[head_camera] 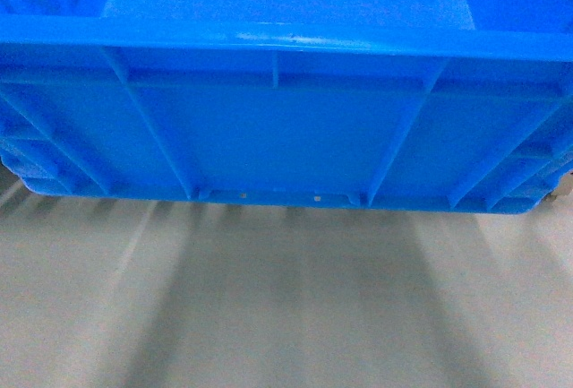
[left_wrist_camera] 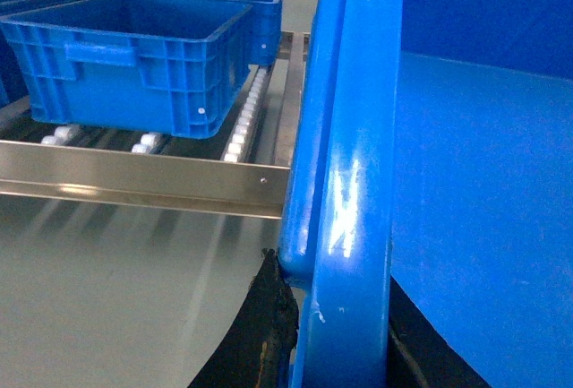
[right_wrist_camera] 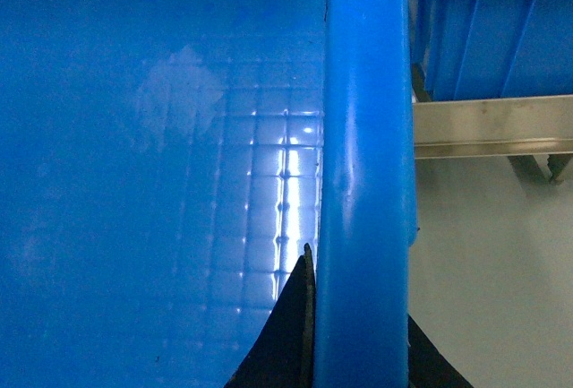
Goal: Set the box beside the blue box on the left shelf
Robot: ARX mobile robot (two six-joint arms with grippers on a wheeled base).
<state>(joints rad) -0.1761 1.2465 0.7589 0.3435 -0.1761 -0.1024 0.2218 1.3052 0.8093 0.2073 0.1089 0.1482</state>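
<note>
- The box (head_camera: 286,128), a big bright blue open-top crate, fills the top of the head view. Its ribbed near wall faces the camera under a thick rolled rim, and it is held up above the pale grey floor (head_camera: 286,316), with its shadow streaked below.
- The left shelf (left_wrist_camera: 143,186), a steel deck with rows of small white roller wheels and a metal front lip, shows in the left wrist view, beyond the held crate's left rim and apart from it.
- On that shelf sits a blue box (left_wrist_camera: 134,61) with ribbed walls, resting on the rollers near the front lip. A second blue crate (left_wrist_camera: 233,7) stands behind it, farther back on the same deck.
- In the right wrist view another blue crate (right_wrist_camera: 492,30) sits on a steel rail (right_wrist_camera: 492,128) past the held crate's right rim; something red lies in it, too little showing to name.
- The left gripper (left_wrist_camera: 295,334) pinches the crate's left rim, one dark finger on the outside and one on the inside.
- The right gripper (right_wrist_camera: 358,343) pinches the right rim the same way, a dark finger on either side of the wall.
</note>
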